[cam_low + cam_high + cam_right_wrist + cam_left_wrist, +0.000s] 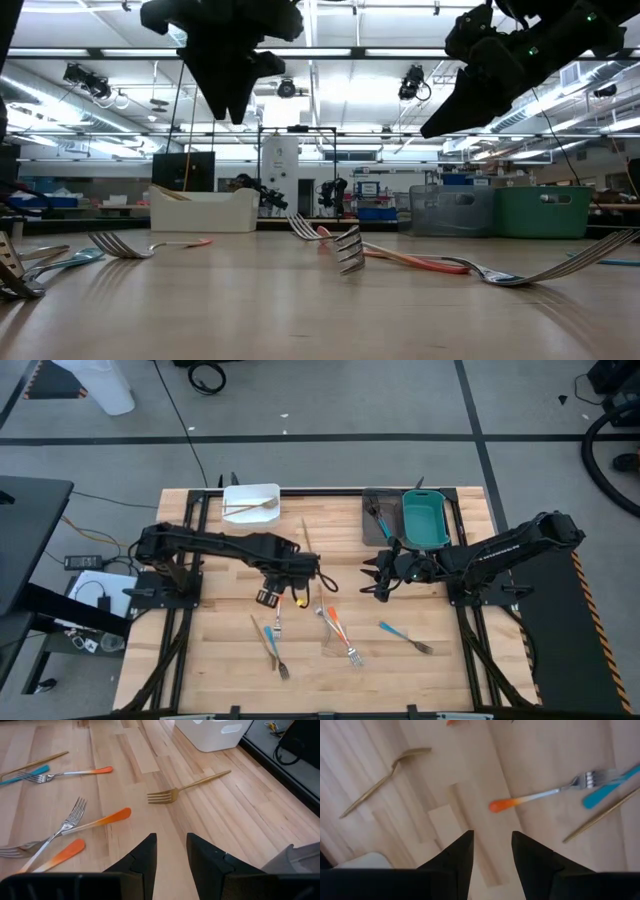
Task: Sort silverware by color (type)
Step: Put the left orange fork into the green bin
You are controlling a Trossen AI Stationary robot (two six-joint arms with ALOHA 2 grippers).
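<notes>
High: left pincer [268, 597] and right pincer [381, 582] hover mid wooden tabletop [450, 670], orange-, blue- and gold-handled forks [340, 630] scattered between and nearer the front edge. Left wrist: fingers [457, 857] parted, empty, over orange-handled fork [540, 796]. Right wrist: fingers [142, 855] apart, empty, near slim gold fork [187, 786].

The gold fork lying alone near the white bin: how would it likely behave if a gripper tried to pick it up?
The gold fork looks thin and rigid, so it probably won't flex. It lies flat on the wooden table, so fingers may struggle to get under it and could slide it instead. Its slim handle likely makes it light and somewhat slippery.
</notes>
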